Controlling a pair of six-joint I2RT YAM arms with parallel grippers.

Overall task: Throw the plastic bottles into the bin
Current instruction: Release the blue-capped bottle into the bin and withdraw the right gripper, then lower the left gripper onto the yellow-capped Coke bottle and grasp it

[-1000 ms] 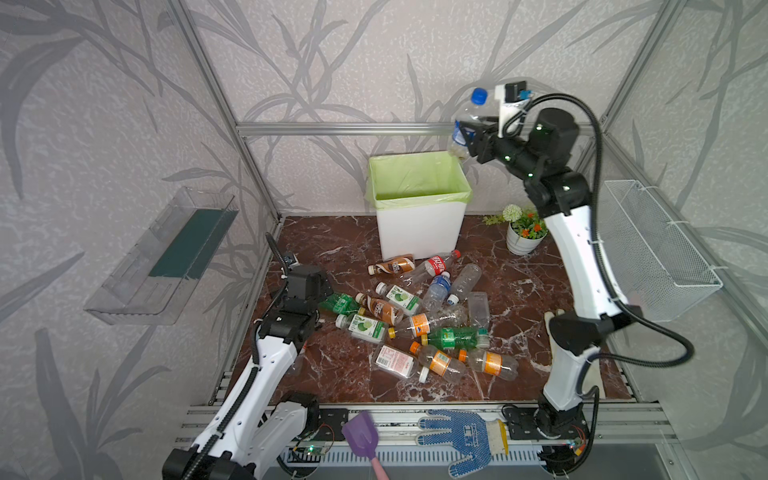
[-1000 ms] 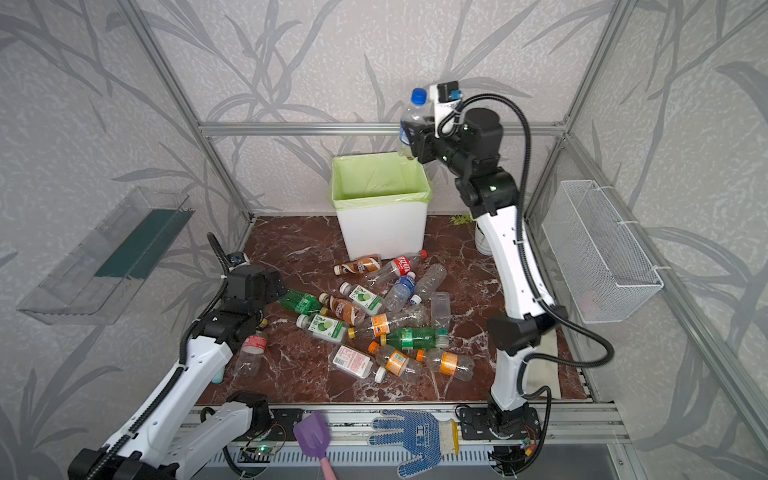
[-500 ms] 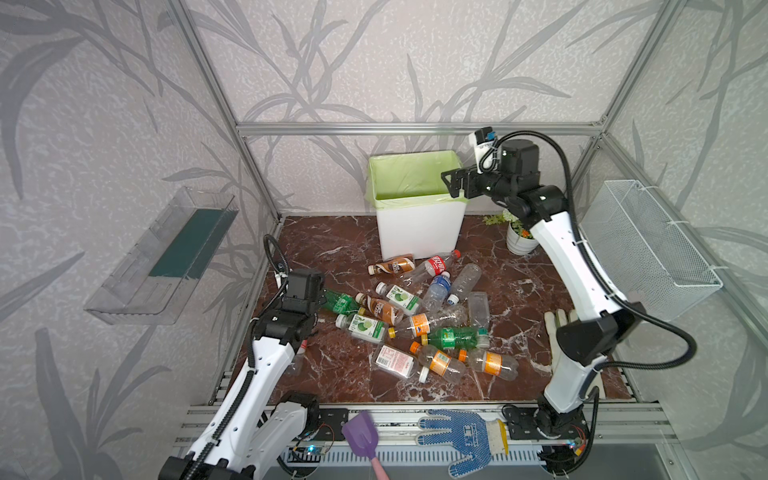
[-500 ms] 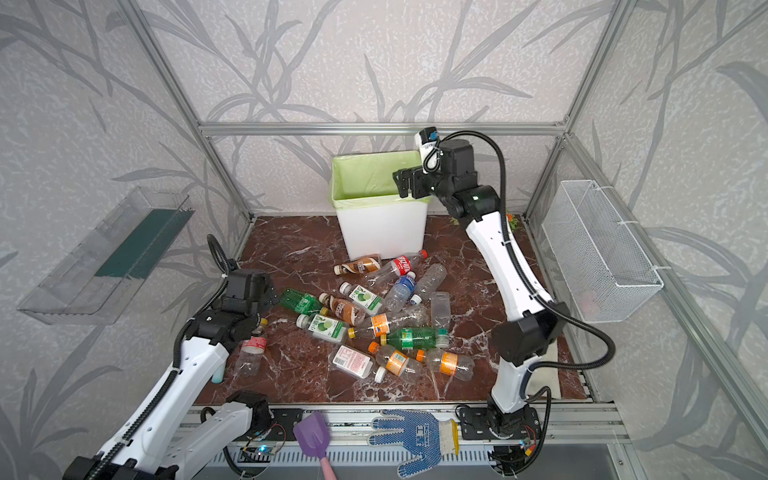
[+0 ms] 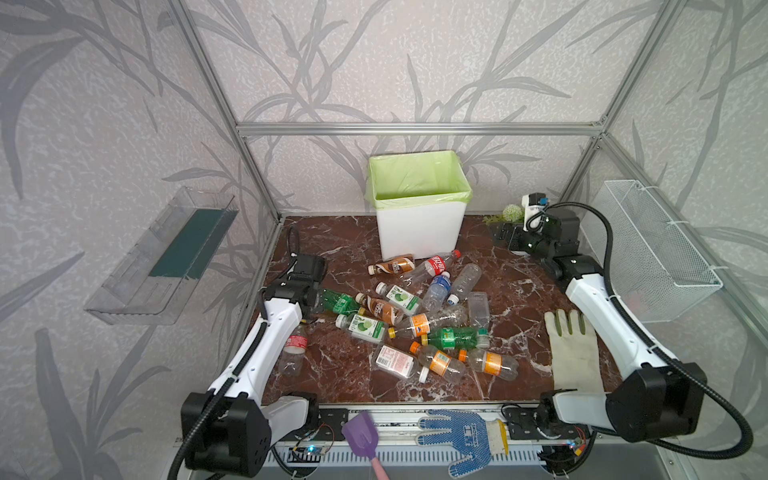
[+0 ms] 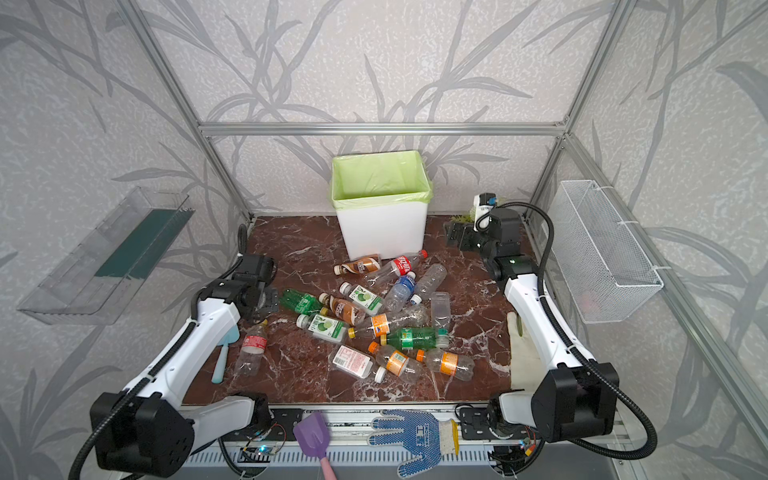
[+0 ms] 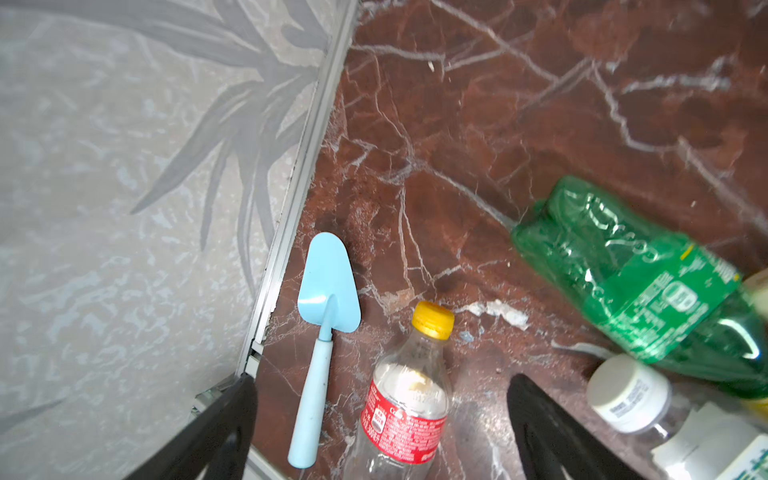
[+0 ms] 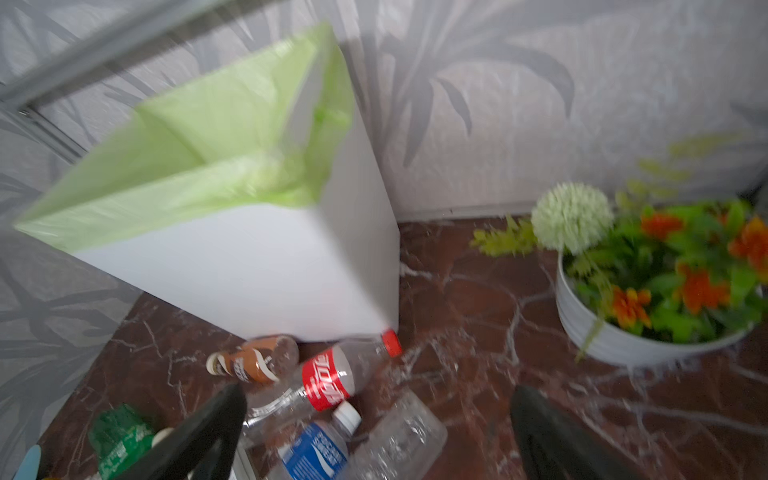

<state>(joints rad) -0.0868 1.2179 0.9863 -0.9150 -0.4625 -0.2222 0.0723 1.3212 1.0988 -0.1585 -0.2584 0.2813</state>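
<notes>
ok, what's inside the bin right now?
In both top views only the light green liner shows inside the bin, on its back and side walls. Nothing else is visible; the bottom is hidden behind the front wall.

Both top views look down from high in front at the whole marble floor (image 5: 357, 249). The left wrist view is close over the blue trowel (image 7: 328, 291). The right wrist view faces the bin (image 8: 249, 266), also seen from above.
</notes>
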